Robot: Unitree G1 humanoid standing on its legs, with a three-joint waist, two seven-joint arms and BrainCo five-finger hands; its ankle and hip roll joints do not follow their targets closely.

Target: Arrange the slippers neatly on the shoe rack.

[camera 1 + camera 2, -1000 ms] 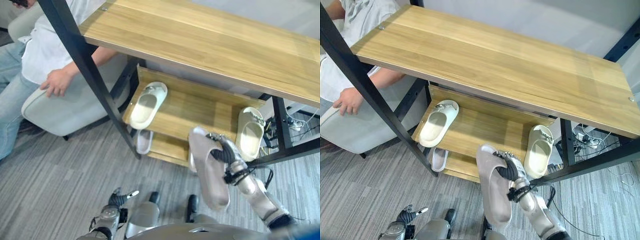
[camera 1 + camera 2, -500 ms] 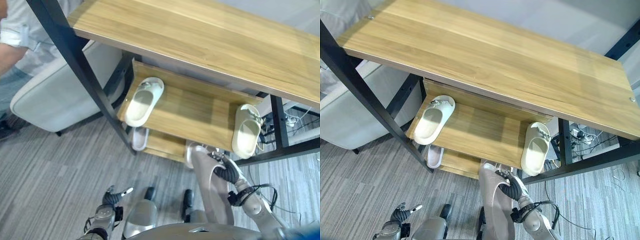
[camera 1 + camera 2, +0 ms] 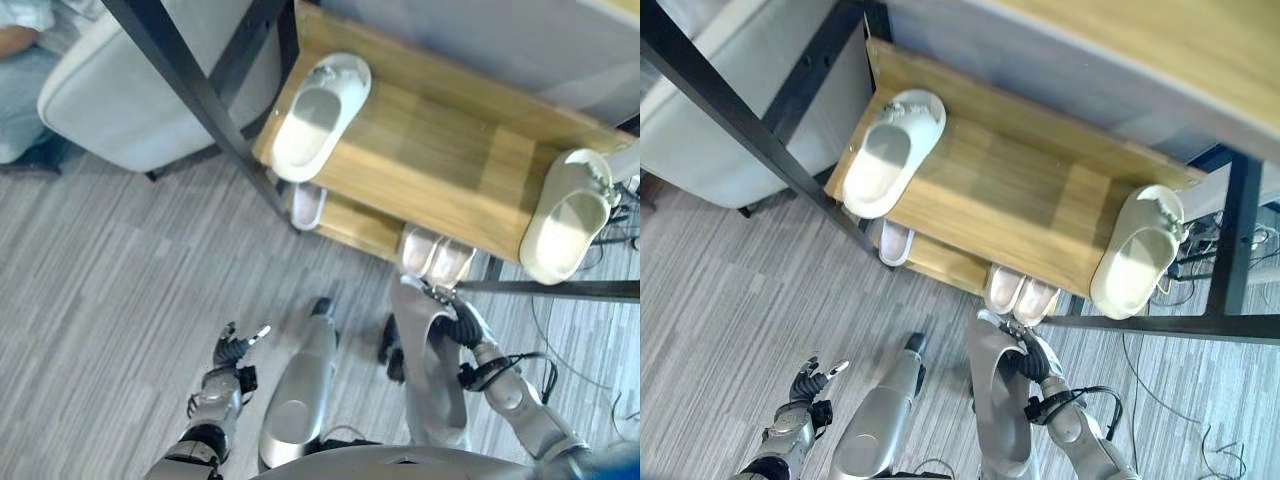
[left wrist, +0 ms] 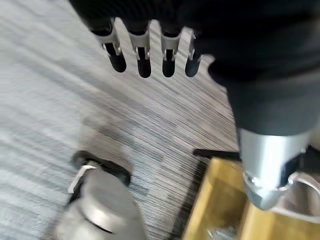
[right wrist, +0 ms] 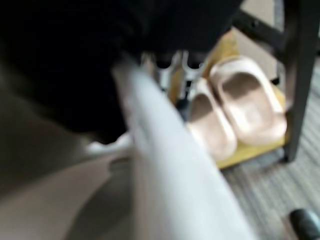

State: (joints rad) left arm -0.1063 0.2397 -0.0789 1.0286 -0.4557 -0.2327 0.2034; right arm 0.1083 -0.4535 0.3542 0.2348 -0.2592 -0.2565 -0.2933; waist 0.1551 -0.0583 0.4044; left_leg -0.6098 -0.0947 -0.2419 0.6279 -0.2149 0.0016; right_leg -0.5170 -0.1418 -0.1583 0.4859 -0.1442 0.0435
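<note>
From the eye views, the right hand (image 3: 462, 325) curls round one grey slipper (image 3: 432, 385) held over the floor (image 3: 110, 300), just before the shoe rack (image 3: 440, 170). Two cream slippers (image 3: 318, 115) sit on the middle shelf; two pink slippers (image 3: 1021, 291) (side by side) and one more (image 3: 307, 207) lie below. Left wrist view — the left hand (image 4: 150, 50), fingers straight, holds nothing.

Office-like room: grey striped carpet (image 3: 110, 290), wooden shoe rack (image 3: 440, 180), padded chair (image 3: 130, 90).

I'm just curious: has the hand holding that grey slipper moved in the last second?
Yes. The right hand has brought the grey slipper lower, from level with the middle shelf to below its front edge, near the pink pair.
</note>
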